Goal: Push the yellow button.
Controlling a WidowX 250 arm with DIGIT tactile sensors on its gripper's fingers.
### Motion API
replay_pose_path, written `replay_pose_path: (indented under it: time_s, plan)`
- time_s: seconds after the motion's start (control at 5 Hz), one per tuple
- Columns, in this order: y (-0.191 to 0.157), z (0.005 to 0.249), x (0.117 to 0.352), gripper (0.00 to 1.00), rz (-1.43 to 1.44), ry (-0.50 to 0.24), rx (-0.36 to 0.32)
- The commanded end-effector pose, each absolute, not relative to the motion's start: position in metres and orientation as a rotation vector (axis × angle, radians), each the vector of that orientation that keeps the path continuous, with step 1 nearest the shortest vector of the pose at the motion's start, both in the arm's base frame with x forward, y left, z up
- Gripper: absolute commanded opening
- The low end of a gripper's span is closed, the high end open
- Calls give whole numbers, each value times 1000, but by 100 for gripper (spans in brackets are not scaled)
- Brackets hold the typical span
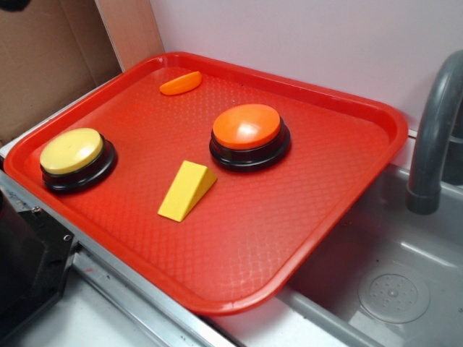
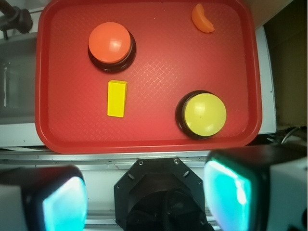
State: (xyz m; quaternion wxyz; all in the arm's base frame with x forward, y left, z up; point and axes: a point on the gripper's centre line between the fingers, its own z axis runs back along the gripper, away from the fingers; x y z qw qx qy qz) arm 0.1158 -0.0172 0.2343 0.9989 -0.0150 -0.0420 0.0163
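While the gripper [image 2: 144, 197] hangs high over the red tray [image 2: 149, 139] with fingers spread, nothing held | yellow button [image 2: 206, 114] sits at the tray's near edge, untouched | advice: close up, centre over the dome (not the yellow wedge [image 2: 117, 98] or orange button [image 2: 109, 42]), press straight down.

The exterior view looks obliquely down across the red tray [image 1: 340, 188] from nearby; the wrist view faces straight down from above it, both sharing the whole tray.
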Motion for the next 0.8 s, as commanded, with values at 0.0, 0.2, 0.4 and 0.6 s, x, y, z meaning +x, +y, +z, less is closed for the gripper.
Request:
replay_pose_path:
  time_s: [0.0, 0.2, 0.4, 0.6]
  plan:
    - [-17, 234, 116, 100, 33, -84, -30]
    - [33, 184, 131, 100, 217, 14, -28]
    - [79, 146, 147, 100, 257, -1, -1]
    - [82, 112, 166, 100, 211, 16, 52]
